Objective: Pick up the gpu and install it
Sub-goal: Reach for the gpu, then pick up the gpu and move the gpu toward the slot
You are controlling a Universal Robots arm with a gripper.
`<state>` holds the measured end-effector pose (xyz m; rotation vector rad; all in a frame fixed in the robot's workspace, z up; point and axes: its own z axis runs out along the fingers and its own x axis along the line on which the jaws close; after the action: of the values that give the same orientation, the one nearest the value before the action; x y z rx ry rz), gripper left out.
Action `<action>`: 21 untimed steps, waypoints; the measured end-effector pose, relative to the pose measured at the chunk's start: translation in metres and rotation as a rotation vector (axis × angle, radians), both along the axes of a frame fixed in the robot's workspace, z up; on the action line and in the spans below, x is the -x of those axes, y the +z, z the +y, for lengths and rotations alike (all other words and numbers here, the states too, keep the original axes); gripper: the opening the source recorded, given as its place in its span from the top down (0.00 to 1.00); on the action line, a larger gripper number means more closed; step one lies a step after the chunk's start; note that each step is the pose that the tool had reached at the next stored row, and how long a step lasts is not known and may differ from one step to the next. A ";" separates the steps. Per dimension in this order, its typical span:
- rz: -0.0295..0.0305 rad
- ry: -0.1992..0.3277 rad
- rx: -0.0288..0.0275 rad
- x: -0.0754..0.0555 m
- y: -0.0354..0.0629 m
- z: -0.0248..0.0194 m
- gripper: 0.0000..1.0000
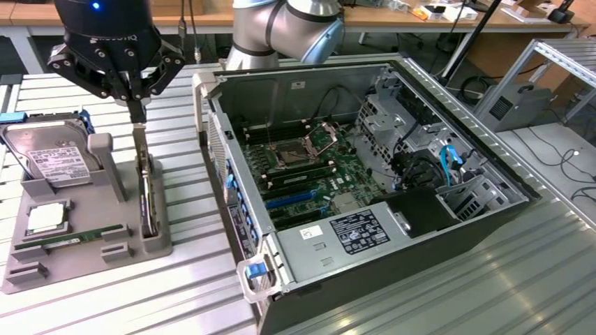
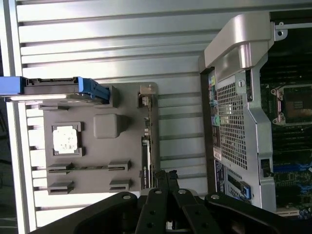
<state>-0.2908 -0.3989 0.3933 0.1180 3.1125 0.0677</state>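
Exterior view: claw [image 1: 137, 118] closed at the top edge of the gpu [image 1: 145, 181], which stands edge-on in the tray [image 1: 84, 258] at 9 o'clock from the case [image 1: 308, 251]. Grip unclear; a thin pinch might slip, or a tilt jam it.

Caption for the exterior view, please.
Shut gripper at the top of the gpu, edge-on in its gray holder beside the open computer case.

Gripper [image 1: 137, 106] points straight down, clamped fully closed
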 end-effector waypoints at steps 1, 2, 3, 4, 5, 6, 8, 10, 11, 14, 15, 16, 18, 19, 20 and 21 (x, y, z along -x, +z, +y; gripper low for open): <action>0.0000 0.000 0.0000 0.000 0.0000 0.0000 0.89; 0.0000 0.000 0.0000 0.000 0.0000 0.0000 0.89; 0.0000 0.000 0.0000 0.000 0.0000 0.0000 0.89; 0.0000 0.000 0.0000 0.000 0.0000 0.0000 0.89; 0.0000 0.000 0.0000 0.000 0.0000 0.0000 0.89; 0.0000 0.000 0.0000 0.000 0.0000 0.0000 0.89; 0.0000 0.000 0.0000 0.000 0.0000 0.0000 0.89; 0.0000 0.000 0.0000 0.000 0.0000 0.0000 0.89; 0.0000 0.000 0.0000 0.000 0.0000 0.0000 0.83; 0.0000 0.000 0.0000 0.000 0.0000 0.0000 0.58; 0.0001 0.000 0.0000 0.000 0.0000 0.0000 0.58; 0.0000 0.000 0.0000 0.000 0.0000 0.0000 0.58; -0.0001 0.000 0.0000 0.000 -0.0007 0.0000 0.58; 0.0000 0.000 0.0000 0.001 -0.0013 0.0000 0.58; 0.0000 0.000 0.0000 0.001 -0.0020 0.0000 0.58; 0.0000 0.000 0.0000 0.002 -0.0030 0.0000 0.58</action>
<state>-0.2928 -0.3989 0.3903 0.1180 3.1124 0.0677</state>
